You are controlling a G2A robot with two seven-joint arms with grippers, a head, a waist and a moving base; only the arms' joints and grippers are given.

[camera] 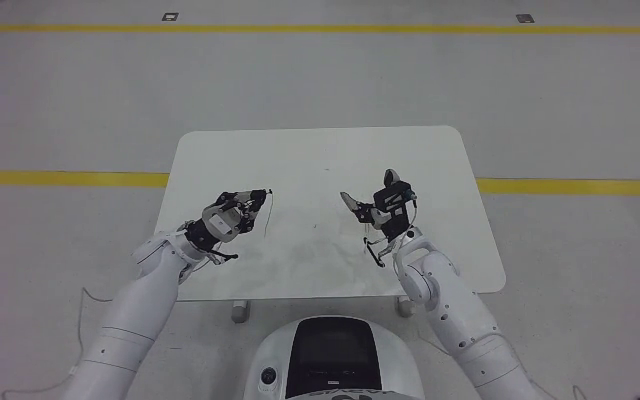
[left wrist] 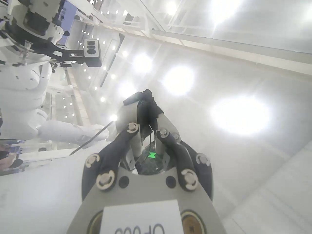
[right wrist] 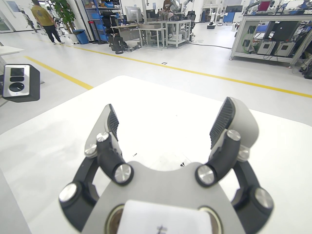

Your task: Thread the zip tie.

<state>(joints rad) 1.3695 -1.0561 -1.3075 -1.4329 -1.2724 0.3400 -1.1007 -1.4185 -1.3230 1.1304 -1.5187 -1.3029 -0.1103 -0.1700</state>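
Worktop (camera: pixel 320 150): one, white.
Zip tie (camera: pixel 268 212): one, thin and black, in the left gripper, high over the worktop.
Tools: two, the left tool (camera: pixel 257 197) and the right tool (right wrist: pixel 170 118).
Yellow floor lines (camera: pixel 320 28): two, one far, one passing under the worktop.
Small dark floor markers (camera: pixel 170 17): two, far left and far right.

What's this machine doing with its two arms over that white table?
The robot's left gripper is shut on a thin black plastic zip tie, holding it high above the white rounded table with the tie's long tail sticking out free. The right gripper is open and holds nothing; it sits over the table a little way from the left one. The two are apart, so the threading looks not yet done.
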